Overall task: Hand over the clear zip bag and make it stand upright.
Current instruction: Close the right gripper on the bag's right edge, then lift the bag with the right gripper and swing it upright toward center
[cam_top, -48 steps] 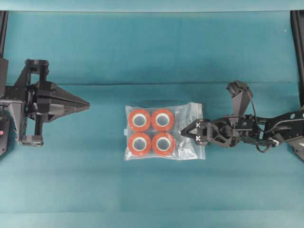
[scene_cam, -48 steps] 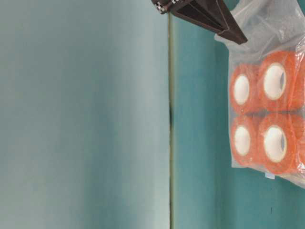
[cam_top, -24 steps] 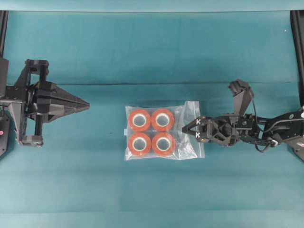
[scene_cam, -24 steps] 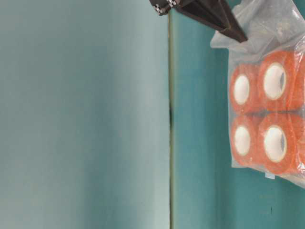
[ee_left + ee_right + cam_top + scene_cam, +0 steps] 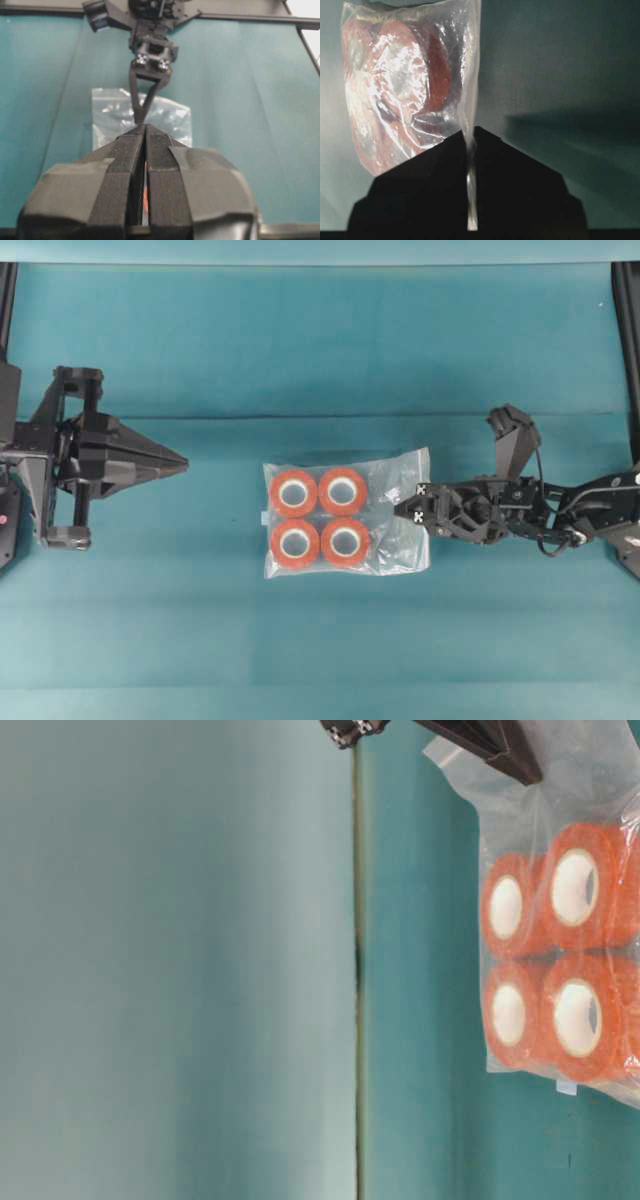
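Note:
The clear zip bag point(image 5: 320, 518) lies in the middle of the teal cloth with its orange-red rolls side by side in two rows. My right gripper point(image 5: 402, 508) is shut on the bag's right edge, and that edge is raised off the cloth. In the right wrist view the film point(image 5: 405, 80) runs down between the shut fingertips point(image 5: 470, 136). The table-level view shows the bag point(image 5: 560, 950) with the right fingers point(image 5: 495, 742) above it. My left gripper point(image 5: 183, 462) is shut and empty, far left of the bag. Its wrist view shows its tips point(image 5: 145, 129), the bag point(image 5: 112, 112) and the right gripper point(image 5: 141, 120).
The teal cloth point(image 5: 320, 350) covers the whole table, with a fold line across it behind the bag. Black frame rails point(image 5: 625, 330) stand at the left and right edges. The left arm's base point(image 5: 60, 460) sits at the far left.
My right gripper has turned its wrist and stayed shut on the bag's right edge. That edge has lifted and the rest of the bag has hardly moved. The left arm has not moved.

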Tool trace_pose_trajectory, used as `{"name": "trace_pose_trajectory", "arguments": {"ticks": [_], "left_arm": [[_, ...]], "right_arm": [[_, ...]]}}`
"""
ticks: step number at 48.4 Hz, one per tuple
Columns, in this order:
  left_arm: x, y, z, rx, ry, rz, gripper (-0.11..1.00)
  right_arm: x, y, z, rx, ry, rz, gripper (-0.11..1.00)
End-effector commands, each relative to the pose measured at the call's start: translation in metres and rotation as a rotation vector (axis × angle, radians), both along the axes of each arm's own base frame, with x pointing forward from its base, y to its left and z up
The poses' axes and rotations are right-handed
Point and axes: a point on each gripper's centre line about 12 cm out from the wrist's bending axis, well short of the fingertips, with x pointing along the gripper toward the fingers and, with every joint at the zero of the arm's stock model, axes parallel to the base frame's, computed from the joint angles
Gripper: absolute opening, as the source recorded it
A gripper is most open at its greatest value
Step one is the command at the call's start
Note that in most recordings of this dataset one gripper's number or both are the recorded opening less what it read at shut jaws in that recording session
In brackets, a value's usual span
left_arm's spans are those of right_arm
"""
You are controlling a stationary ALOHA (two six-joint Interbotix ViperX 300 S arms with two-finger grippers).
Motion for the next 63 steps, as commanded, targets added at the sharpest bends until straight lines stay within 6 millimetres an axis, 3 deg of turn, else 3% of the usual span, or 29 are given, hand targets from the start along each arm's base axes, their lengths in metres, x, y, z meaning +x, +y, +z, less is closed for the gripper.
{"name": "trace_pose_trajectory", "arguments": {"ticks": [1,12,23,38,53,63], "left_arm": [[0.001,0.0,0.008,0.002,-0.021,-0.002,-0.01],[0.001,0.0,0.006,0.002,-0.017,-0.002,-0.01],[0.001,-0.001,0.005,0.0,-0.011,-0.005,-0.01],[0.0,-0.001,-0.001,0.009,0.048,-0.006,-0.01],[-0.005,0.002,0.0,0.002,0.054,0.006,-0.01],[-0.005,0.002,-0.001,-0.001,0.06,0.007,-0.01]], "right_arm": [[0.003,-0.001,0.004,0.001,-0.018,-0.008,0.01],[0.004,-0.001,0.006,0.002,-0.026,-0.006,0.01],[0.007,-0.002,0.027,-0.018,-0.078,0.023,0.01],[0.011,-0.011,0.071,-0.069,0.009,0.19,0.01],[0.032,-0.023,0.129,-0.142,0.092,0.422,0.01],[0.047,-0.026,0.156,-0.175,0.105,0.524,0.01]]}}
